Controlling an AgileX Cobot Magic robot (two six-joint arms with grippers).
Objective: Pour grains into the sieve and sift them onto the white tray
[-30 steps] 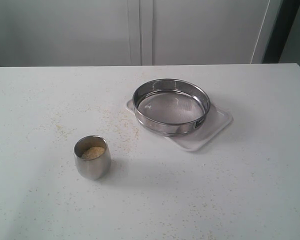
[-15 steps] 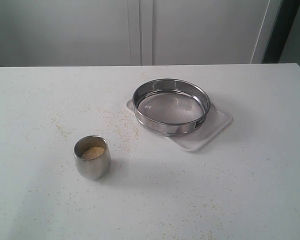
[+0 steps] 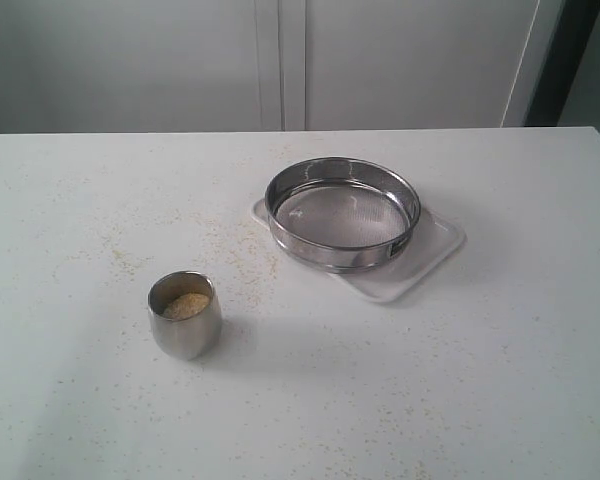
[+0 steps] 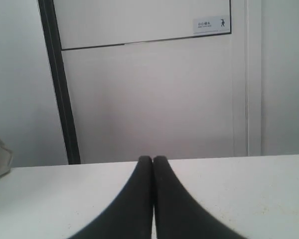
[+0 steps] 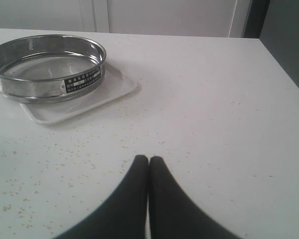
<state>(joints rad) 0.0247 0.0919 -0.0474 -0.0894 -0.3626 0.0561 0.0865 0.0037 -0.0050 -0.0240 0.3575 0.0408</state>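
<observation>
Currently I count one sieve (image 3: 342, 214) sitting on one white tray (image 3: 425, 255), which it mostly hides, one steel cup (image 3: 185, 328) holding the grains (image 3: 187, 306) well apart on the speckled table (image 3: 450, 390), and my left gripper (image 4: 153, 159) and right gripper (image 5: 148, 159), both pressed closed, empty, arms unseen.

Brightness: I see soft, even, cool light over the pale table (image 3: 460, 380).
Shadows: a faint one lies right of the cup (image 3: 185, 332), another beside the tray (image 3: 435, 245).
Glare: mild sheen on the sieve (image 3: 330, 255) wall.
Focus: my wrist views show the dark fingers (image 5: 134, 199) soft-edged.
</observation>
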